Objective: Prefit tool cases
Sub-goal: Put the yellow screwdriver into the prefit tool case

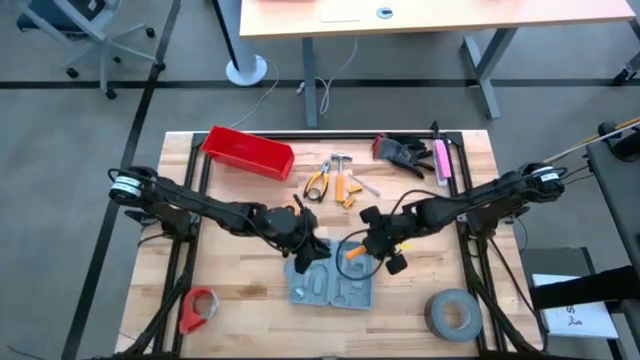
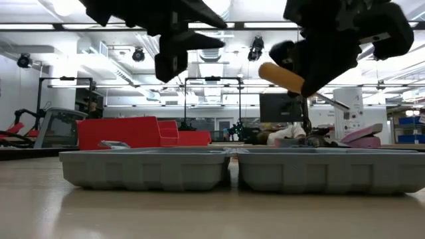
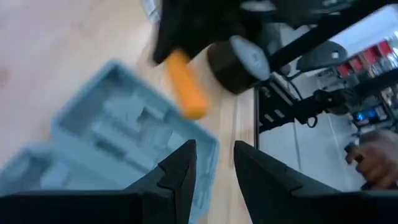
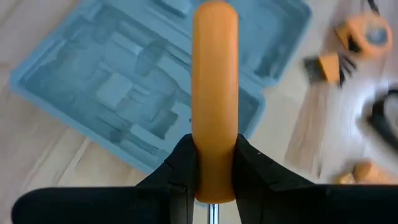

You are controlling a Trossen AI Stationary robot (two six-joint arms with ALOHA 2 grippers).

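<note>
The open tool case (image 1: 332, 282) lies at the worktop (image 1: 250, 280) centre; bin (image 1: 247, 152) at eleven o'clock, tape roll (image 1: 453, 314) at four.

Overhead, table-level, two close wrist views — all share the open case (image 1: 333, 276).

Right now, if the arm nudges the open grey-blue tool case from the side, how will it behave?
The tool case lies open and flat on the wooden table, so tipping seems unlikely. It looks like thin moulded plastic with empty recesses, probably light, so it may slide. Its two halves could fold at the hinge.

The wooden table (image 1: 230, 275) carries the open tool case (image 1: 330, 282), red bin (image 1: 247, 152), grey tape roll (image 1: 453, 314), pliers (image 1: 317, 182) and gloves (image 1: 401, 152).
</note>
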